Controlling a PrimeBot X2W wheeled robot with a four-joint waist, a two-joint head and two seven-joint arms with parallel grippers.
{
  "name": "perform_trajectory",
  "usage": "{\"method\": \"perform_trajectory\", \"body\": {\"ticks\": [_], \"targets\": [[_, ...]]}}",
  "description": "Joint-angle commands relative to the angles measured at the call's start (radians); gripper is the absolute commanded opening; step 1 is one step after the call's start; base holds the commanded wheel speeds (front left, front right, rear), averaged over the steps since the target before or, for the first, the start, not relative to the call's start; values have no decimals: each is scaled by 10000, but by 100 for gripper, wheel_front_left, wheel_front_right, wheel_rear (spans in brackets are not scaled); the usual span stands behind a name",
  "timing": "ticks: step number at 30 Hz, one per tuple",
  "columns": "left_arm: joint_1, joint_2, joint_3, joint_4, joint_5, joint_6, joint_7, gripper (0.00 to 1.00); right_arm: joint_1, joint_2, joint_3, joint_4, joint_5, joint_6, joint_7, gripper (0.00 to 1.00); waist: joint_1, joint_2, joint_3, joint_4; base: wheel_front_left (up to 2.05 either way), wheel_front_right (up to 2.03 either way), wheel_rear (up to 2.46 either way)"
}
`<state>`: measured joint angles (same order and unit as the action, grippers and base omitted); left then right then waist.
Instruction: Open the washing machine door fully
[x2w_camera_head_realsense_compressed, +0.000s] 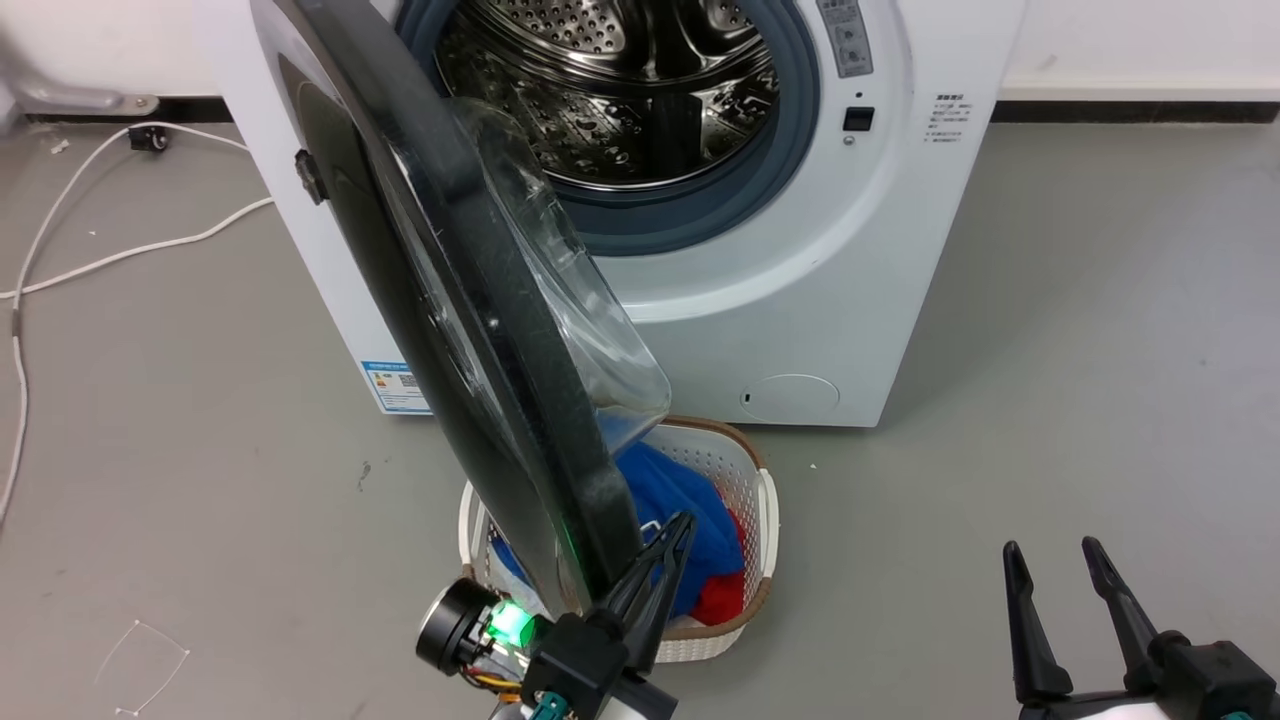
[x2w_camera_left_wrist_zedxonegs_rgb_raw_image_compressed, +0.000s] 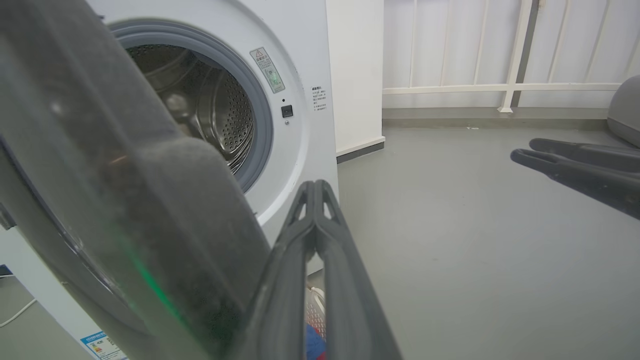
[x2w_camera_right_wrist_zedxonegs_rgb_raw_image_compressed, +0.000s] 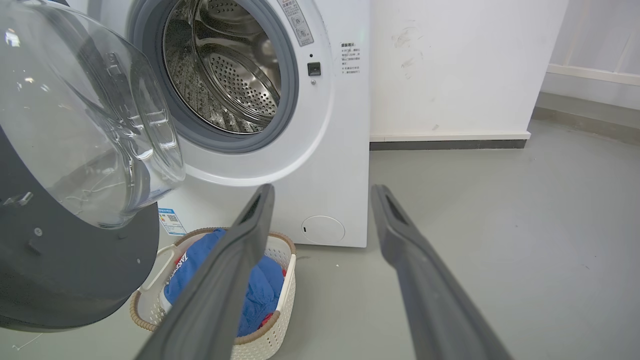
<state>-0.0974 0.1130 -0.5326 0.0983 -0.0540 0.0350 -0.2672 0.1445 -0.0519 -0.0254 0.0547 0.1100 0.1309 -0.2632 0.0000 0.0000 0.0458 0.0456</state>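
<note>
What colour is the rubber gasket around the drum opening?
The gasket is grey, clearest in the right wrist view.

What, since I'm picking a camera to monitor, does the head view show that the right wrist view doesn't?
Head view adds the left gripper, shut beside the lower edge of the door, and a white cable. Right wrist view adds a scuffed wall. Both show the washing machine, the laundry basket and the open right gripper.

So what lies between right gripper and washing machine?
Bare grey floor separates the right gripper from the washing machine in the head view; the laundry basket stands aside.
</note>
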Motion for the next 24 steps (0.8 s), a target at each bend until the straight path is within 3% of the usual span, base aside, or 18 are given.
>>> {"method": "perform_trajectory", "body": {"ticks": [1, 24], "targets": [[151, 216, 370, 118, 32, 148, 48, 0, 39, 33, -10, 37, 67, -2, -20, 100, 0, 0, -61, 93, 0, 0, 0], [1149, 240, 896, -680, 208, 325, 47, 0, 377, 30, 346, 294, 479, -2, -20, 100, 0, 0, -115, 1942, 0, 0, 0]]}}
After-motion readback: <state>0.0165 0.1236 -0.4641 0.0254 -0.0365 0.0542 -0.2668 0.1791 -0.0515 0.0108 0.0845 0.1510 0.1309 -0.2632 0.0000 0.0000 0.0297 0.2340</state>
